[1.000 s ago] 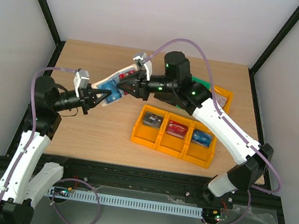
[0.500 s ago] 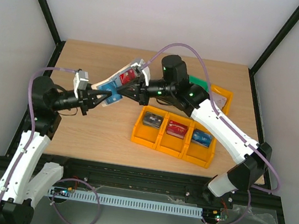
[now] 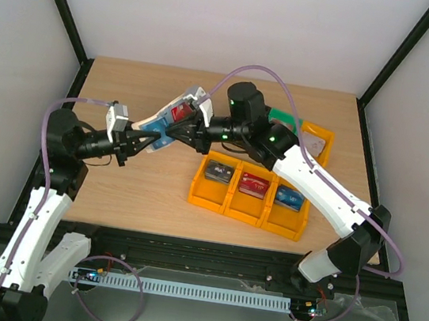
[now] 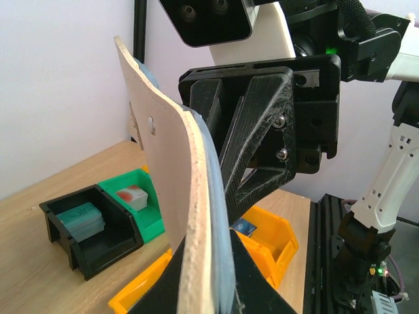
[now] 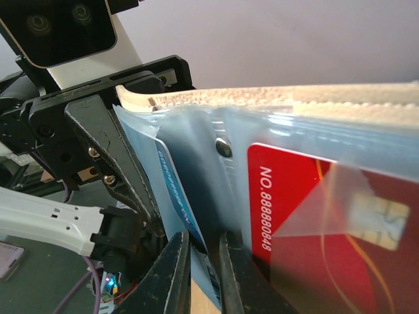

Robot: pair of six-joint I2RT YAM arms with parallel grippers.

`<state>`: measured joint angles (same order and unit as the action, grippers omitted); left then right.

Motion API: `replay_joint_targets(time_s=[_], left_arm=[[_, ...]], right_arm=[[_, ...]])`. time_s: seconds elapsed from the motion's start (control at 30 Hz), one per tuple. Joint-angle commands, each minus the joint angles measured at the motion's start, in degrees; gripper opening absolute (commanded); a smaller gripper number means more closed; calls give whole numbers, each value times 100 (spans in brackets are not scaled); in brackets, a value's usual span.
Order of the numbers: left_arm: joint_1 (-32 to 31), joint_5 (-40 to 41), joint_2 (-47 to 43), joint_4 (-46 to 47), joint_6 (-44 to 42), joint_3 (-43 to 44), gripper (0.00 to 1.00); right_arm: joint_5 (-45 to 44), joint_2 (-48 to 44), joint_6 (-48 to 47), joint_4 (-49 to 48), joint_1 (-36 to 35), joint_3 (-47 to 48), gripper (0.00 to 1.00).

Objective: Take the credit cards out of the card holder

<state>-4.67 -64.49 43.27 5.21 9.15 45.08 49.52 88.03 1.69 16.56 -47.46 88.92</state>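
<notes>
The card holder (image 3: 174, 116), beige outside and blue-grey inside, is held open in the air between both arms. My left gripper (image 3: 148, 142) is shut on its lower edge; the left wrist view shows that edge (image 4: 167, 170) between my left gripper's (image 4: 213, 261) jaws. A red card (image 5: 308, 222) sits in a clear pocket, also visible from above (image 3: 180, 112). A blue card (image 5: 175, 190) sticks out of the neighbouring pocket. My right gripper (image 5: 204, 239) is closed around the blue card's lower corner, and from above it (image 3: 173, 131) sits against the holder's inner face.
A yellow three-part bin (image 3: 228, 202) holds cards near the table's middle. Another yellow bin (image 3: 326, 135) and a green bin (image 3: 285, 116) stand behind the right arm. The left wrist view shows a black bin (image 4: 91, 229), a green bin (image 4: 147, 209) and a yellow bin (image 4: 281, 242).
My right gripper has moved left and down along the card holder to the blue card. The holder has tilted slightly; the left arm has barely shifted.
</notes>
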Motion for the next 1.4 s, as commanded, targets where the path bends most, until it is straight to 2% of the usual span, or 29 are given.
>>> replay_joint_targets(time_s=[0.0,0.17,0.27,0.5,0.7,0.83,1.37], left_arm=[[-192,-579,-73,209,-276,234,2],[-208,-578,-84,167,-315,192,2],[-210,-568,-90,148,-310,178,2],[-219,-560,-82,125,-191,132,4],[-228,-591,-93,182,9,91,8],[-223,-586,-73,300,170,81,16],[-228,-494,-92,333,254,47,22]], right_arm=[[-286,-20,-165,-237,-165,1,12],[322,-13,-77,-397,-167,2,11],[713,9,-56,-369,-167,26,2],[1423,-33,304,-829,14,-203,2],[1480,-316,650,-1447,231,-618,2],[1456,-380,661,-1470,331,-698,2],[1461,-518,513,-1193,578,-688,2]])
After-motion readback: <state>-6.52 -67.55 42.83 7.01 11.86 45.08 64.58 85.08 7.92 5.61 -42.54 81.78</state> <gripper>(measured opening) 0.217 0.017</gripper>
